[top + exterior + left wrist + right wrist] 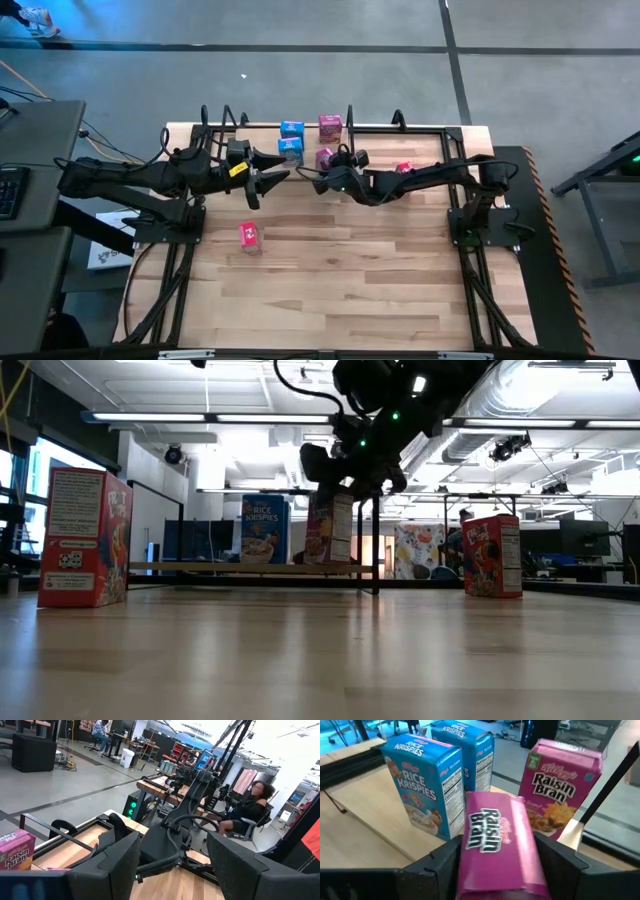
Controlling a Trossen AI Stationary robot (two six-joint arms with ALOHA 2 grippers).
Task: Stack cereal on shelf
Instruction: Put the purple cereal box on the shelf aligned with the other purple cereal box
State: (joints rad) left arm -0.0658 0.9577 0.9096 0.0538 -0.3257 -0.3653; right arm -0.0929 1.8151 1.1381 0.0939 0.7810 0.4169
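At the back of the surface [330, 290], on the shelf [370, 128], a magenta Raisin Bran box [497, 847] sat between the two dark fingers [440, 865] of the right hand [325, 163], its printed name running sideways along the top face. Just beyond it on the shelf board stood three more boxes: two blue Rice Krispies boxes [422, 785], one behind the other, and an upright magenta Raisin Bran box [560, 787] beside them, all close together near the first one.

From table height the first box [330, 528] stood under the arm on the shelf board, with a blue box [263, 528] beside it.

Facing that gripper from the other side, the left hand [268, 178] hovered near the shelf's edge with its fingers [117, 862] apart and nothing between them.

Farther out, a red box [249, 236] stood alone on the open planks toward the left, and another red one [404, 168] sat close beside the right arm.
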